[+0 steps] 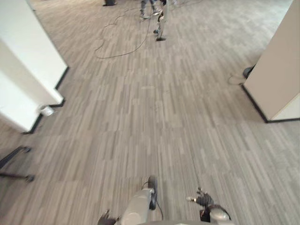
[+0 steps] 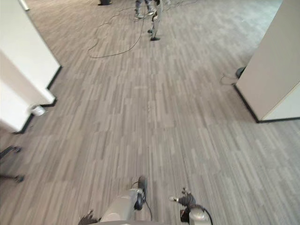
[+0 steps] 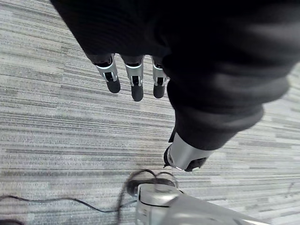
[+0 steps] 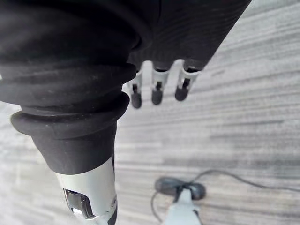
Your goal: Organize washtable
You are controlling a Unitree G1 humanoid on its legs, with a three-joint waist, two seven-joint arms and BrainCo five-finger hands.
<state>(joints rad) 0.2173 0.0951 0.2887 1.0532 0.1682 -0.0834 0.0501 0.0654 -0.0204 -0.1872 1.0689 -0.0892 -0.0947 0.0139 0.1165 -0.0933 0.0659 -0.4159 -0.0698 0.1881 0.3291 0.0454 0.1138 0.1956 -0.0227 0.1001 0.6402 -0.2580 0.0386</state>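
Grey striped carpet runs across the whole room in the left eye view. White partition walls stand on the left and a beige wall on the right. A small white cup-like thing sits at the foot of the left partition, touching its dark base strip. Nearer, at the left edge, lies a dark frame on castors. Far off, a thin black cable curls on the carpet beside the feet of another robot, with a person's shoes just beyond.

At the bottom edge the left hand and right hand hang low over the carpet, well apart. The right eye view gives the same scene (a little shifted).

In the left wrist view the fingers hang straight and spread, the thumb apart from them, over bare carpet. The right wrist view shows that hand's fingers likewise straight and apart, holding nothing.

Where the wash table stands relative to either hand I cannot tell.
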